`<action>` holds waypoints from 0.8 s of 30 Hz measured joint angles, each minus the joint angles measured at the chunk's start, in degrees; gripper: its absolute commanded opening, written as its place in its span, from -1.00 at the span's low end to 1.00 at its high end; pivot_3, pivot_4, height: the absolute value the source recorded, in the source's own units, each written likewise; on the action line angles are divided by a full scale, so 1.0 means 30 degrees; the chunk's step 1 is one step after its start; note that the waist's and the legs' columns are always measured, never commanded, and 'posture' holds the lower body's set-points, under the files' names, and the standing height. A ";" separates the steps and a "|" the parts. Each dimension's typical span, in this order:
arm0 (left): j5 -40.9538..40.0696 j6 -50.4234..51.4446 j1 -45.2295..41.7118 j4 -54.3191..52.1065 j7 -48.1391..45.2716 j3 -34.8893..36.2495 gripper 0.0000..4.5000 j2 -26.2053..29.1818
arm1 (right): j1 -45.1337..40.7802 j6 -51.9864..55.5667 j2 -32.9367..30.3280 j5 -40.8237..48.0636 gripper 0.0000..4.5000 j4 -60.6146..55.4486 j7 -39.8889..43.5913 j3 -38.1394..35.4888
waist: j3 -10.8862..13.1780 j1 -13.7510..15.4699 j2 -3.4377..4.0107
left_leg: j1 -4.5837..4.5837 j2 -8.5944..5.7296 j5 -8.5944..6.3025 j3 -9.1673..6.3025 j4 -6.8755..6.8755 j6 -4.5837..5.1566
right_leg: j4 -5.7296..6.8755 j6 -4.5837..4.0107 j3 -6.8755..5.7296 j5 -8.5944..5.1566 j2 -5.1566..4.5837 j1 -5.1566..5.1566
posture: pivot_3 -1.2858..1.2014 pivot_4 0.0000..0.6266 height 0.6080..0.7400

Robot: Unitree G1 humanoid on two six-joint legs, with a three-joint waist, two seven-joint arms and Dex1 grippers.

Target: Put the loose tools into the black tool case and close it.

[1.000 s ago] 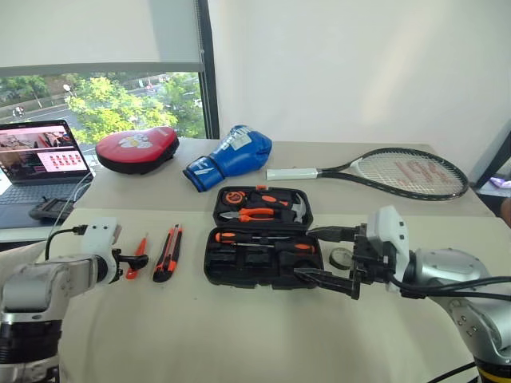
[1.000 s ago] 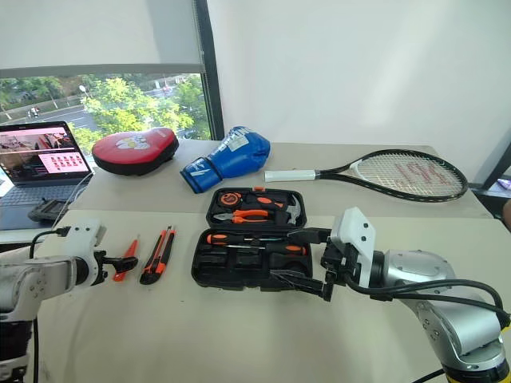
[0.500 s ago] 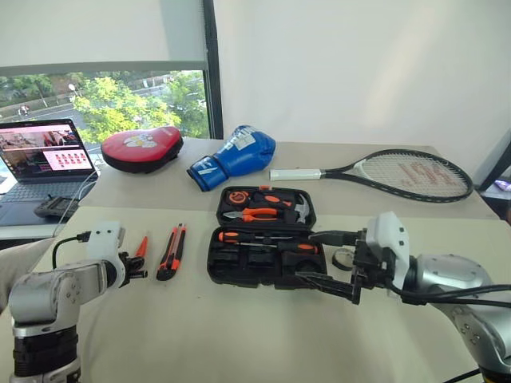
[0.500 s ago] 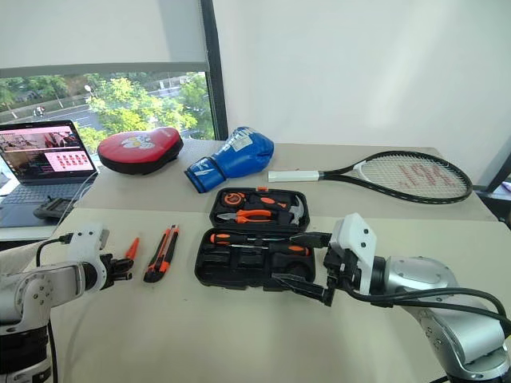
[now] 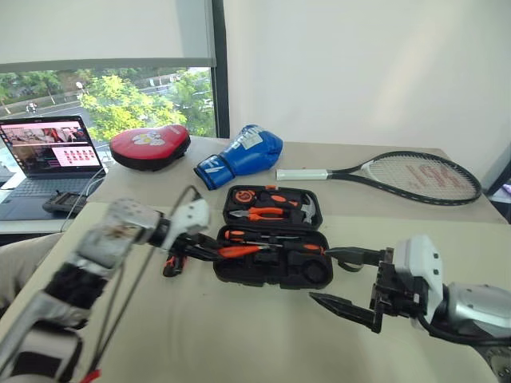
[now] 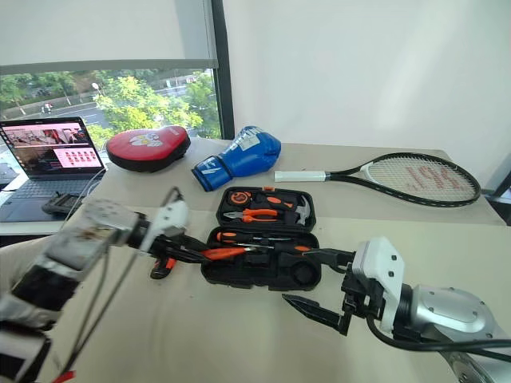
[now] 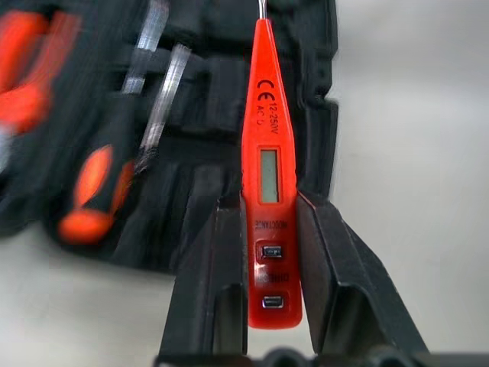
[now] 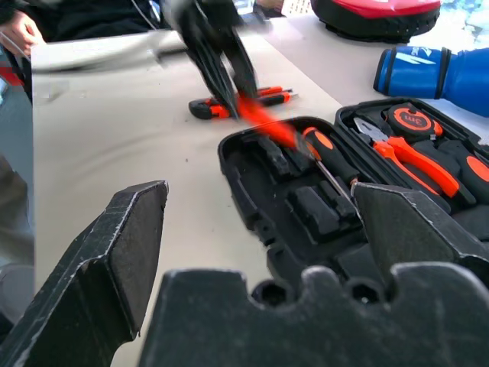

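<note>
Left wrist view: left tool (image 7: 260, 252) clamps the small red-orange voltage tester over the black tool case (image 7: 191, 153); right wrist view: right tool (image 5: 345, 281) gapes empty.

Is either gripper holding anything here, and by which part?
The left gripper holds the small red-orange voltage tester by its butt end, over the black tool case. The right gripper is open, holding nothing.

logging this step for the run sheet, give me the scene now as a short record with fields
left gripper: shut on the small red-orange voltage tester, over the case's near half
right gripper: open, holding nothing, near the case's right side
black moulded-plastic tool case: open on the beige table
already in case: orange-handled pliers, slim orange-and-black screwdriver
left outside: orange-and-black utility knife, on the table left of the case
</note>
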 measured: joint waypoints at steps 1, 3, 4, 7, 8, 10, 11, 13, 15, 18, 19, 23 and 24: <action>0.0783 -0.0879 -0.0902 0.1371 -0.0170 -0.0602 -0.80 -0.0696 | 0.0474 0.0014 -0.0073 0.0286 1.00 -0.0270 -0.0114 -0.0549 | 0.0002 -0.0037 -0.0003 | -0.0056 0.0010 -0.0017 -0.0004 0.0087 0.0029 | 0.0008 0.0038 -0.0001 0.0022 0.0016 -0.0019 | 0.03 -0.52 1.00; 0.1896 -0.2042 -0.2379 0.3469 -0.0258 -0.1197 -0.80 -0.1820 | 0.1090 0.0035 -0.0192 0.0652 1.00 -0.0569 -0.0393 -0.1183 | 0.0002 -0.0088 -0.0004 | -0.0097 -0.0005 -0.0044 0.0001 0.0136 0.0081 | -0.0010 0.0124 0.0010 0.0068 0.0013 -0.0024 | 0.03 -0.52 1.00; 0.2337 -0.2268 -0.3229 0.4595 -0.0181 -0.1403 -0.80 -0.2556 | 0.1530 0.0038 -0.0234 0.0779 1.00 -0.0720 -0.0544 -0.1570 | 0.0004 -0.0046 -0.0006 | -0.0116 -0.0015 -0.0057 -0.0001 0.0175 0.0105 | -0.0017 0.0150 0.0009 0.0078 0.0004 -0.0022 | 0.03 -0.52 1.00; 0.3148 -0.3008 -0.4588 0.6681 -0.0148 -0.1524 -0.80 -0.3769 | 0.2644 0.0039 -0.0285 0.1109 1.00 -0.1357 -0.0949 -0.2584 | 0.0003 -0.0125 -0.0005 | -0.0148 -0.0019 -0.0110 0.0010 0.0268 0.0190 | -0.0019 0.0223 0.0034 0.0082 -0.0012 -0.0022 | 0.03 -0.52 1.00; 0.3329 -0.3176 -0.4667 0.7086 -0.0251 -0.1522 -0.80 -0.3830 | 0.2967 0.0039 -0.0284 0.1309 1.00 -0.1474 -0.1098 -0.2795 | 0.0003 -0.0226 -0.0005 | -0.0146 -0.0018 -0.0116 0.0019 0.0284 0.0199 | -0.0017 0.0234 0.0049 0.0086 -0.0014 -0.0021 | 0.03 -0.52 1.00; 0.3796 -0.3877 -0.4701 0.7947 -0.0538 -0.1523 -0.80 -0.3828 | 0.3465 0.0039 -0.0285 0.1609 1.00 -0.1737 -0.1427 -0.2999 | 0.0004 -0.0347 -0.0006 | -0.0159 -0.0022 -0.0120 0.0017 0.0298 0.0205 | -0.0014 0.0248 0.0048 0.0081 -0.0024 -0.0031 | 0.03 -0.52 1.00; 0.3965 -0.4127 -0.4702 0.8193 -0.0635 -0.1523 -0.80 -0.3804 | 0.3574 0.0038 -0.0285 0.1719 1.00 -0.1856 -0.1512 -0.3072 | 0.0004 -0.0354 -0.0006 | -0.0164 -0.0019 -0.0120 0.0015 0.0307 0.0205 | -0.0013 0.0249 0.0044 0.0083 -0.0024 -0.0035 | 0.03 -0.52 1.00; 0.4463 -0.4660 -0.4713 0.8803 -0.0838 -0.1522 -0.80 -0.3724 | 0.3727 0.0026 -0.0286 0.1742 1.00 -0.1962 -0.1805 -0.3164 | 0.0004 -0.0334 -0.0006 | -0.0172 -0.0018 -0.0122 0.0009 0.0334 0.0208 | -0.0006 0.0252 0.0040 0.0085 -0.0029 -0.0033 | 0.03 -0.52 1.00; 0.4689 -0.4799 -0.4756 0.9082 -0.0872 -0.1468 -0.80 -0.3685 | 0.3753 0.0016 -0.0287 0.1740 1.00 -0.1962 -0.2001 -0.3163 | 0.0003 -0.0318 -0.0005 | -0.0179 -0.0020 -0.0133 0.0008 0.0345 0.0226 | -0.0005 0.0270 0.0042 0.0097 -0.0040 -0.0031 | 0.03 -0.52 1.00; 0.5020 -0.4891 -0.4808 0.9130 -0.0868 -0.1426 -0.80 -0.3689 | 0.3743 -0.0007 -0.0301 0.1741 1.00 -0.1962 -0.2181 -0.3151 | 0.0003 -0.0265 -0.0005 | -0.0178 -0.0023 -0.0143 0.0007 0.0362 0.0242 | -0.0004 0.0284 0.0045 0.0105 -0.0055 -0.0024 | 0.03 -0.52 1.00; 0.5055 -0.4890 -0.4807 0.9134 -0.0870 -0.1402 -0.80 -0.3691 | 0.3743 -0.0011 -0.0320 0.1740 1.00 -0.1962 -0.2200 -0.3149 | 0.0003 -0.0264 -0.0005 | -0.0179 -0.0024 -0.0144 0.0007 0.0366 0.0243 | -0.0004 0.0287 0.0046 0.0107 -0.0056 -0.0024 | 0.03 -0.52 1.00; 0.5272 -0.4638 -0.4806 0.9118 -0.0868 -0.1317 -0.80 -0.3765 | 0.3742 -0.0019 -0.0431 0.1736 1.00 -0.1959 -0.2248 -0.3147 | 0.0002 -0.0274 -0.0003 | -0.0176 -0.0022 -0.0144 0.0007 0.0366 0.0242 | 0.0003 0.0290 0.0047 0.0109 -0.0055 -0.0024 | 0.03 -0.52 1.00; 0.5324 -0.4563 -0.4806 0.9102 -0.0846 -0.1293 -0.80 -0.3831 | 0.3737 -0.0019 -0.0526 0.1736 1.00 -0.1959 -0.2257 -0.3143 | 0.0002 -0.0273 -0.0003 | -0.0175 -0.0023 -0.0143 0.0008 0.0367 0.0242 | 0.0004 0.0291 0.0046 0.0110 -0.0056 -0.0024 | 0.03 -0.52 1.00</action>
